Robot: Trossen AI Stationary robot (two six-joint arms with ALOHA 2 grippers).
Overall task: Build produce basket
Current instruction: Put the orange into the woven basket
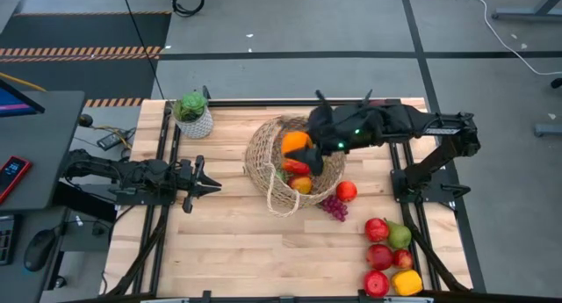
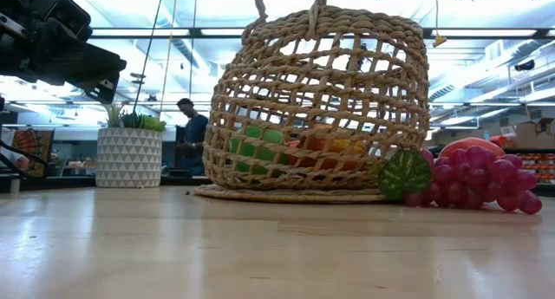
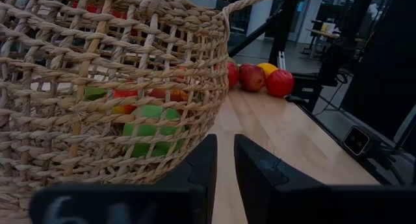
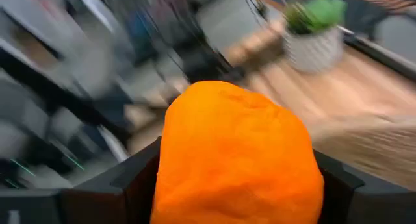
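The right gripper [image 1: 309, 145] hangs over the basket [image 1: 263, 154], its fingers partly spread and clamped on either side of an orange [image 4: 237, 156] bell pepper, which fills the right wrist view. The basket sits near the middle of the worktop [image 1: 228, 241] and already contains several pieces of produce, among them something green [image 3: 153, 130] seen through the weave. Purple grapes [image 2: 486, 182] lie just beside the basket, with a red fruit [image 1: 346, 191] next to them. More apples, a pear and a yellow pepper [image 1: 407, 282] are grouped at the worktop's near right corner. The left gripper [image 1: 209, 187] rests slightly open and empty, well left of the basket. A potted plant [image 1: 193, 114] stands at the far edge.
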